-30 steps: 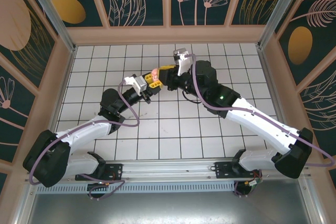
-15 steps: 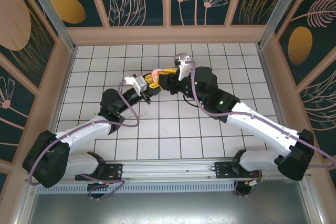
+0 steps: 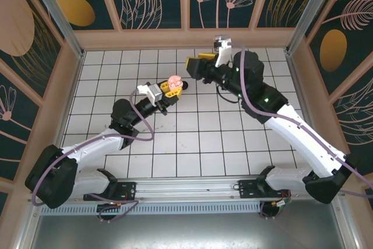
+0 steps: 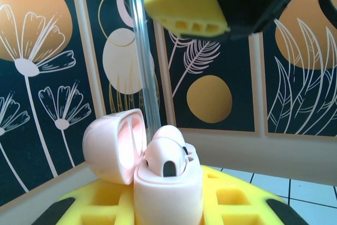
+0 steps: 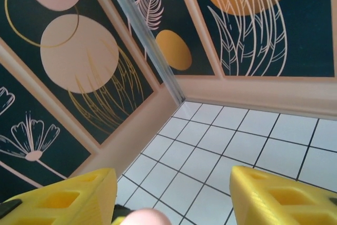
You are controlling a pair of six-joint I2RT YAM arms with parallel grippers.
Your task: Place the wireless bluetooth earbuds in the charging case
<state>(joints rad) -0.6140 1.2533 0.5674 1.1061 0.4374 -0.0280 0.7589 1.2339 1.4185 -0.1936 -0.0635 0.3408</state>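
- From the overhead camera, the left gripper [image 3: 171, 88] is clamped on the pink charging case [image 3: 173, 80] and holds it up off the tiled table [image 3: 233, 138], near the middle of the far half. That grip looks meant to steady the case and present its open top to the other arm.
- In the same view, the right gripper [image 3: 195, 64] hangs to the right of the case and farther back, clearly apart from it, with nothing visible in it.
- From the left wrist camera, the case sits upright between the yellow fingers [image 4: 237, 198], with its lid [image 4: 116, 146] swung open to the left. A pale pink earbud [image 4: 166, 156] sits in the case with its rounded head standing above the rim. Whether it is fully seated I cannot tell. One yellow finger of the other arm shows above the case, not touching it.
- From the right wrist camera, the two yellow fingers [image 5: 63, 196] stand well apart with only tiles and painted walls [image 5: 79, 51] between them, so these jaws are open and empty. A pink blur [image 5: 139, 217] at the bottom edge is probably the case below.
- As a judgement, one earbud has been placed, and a press or a second earbud may follow.
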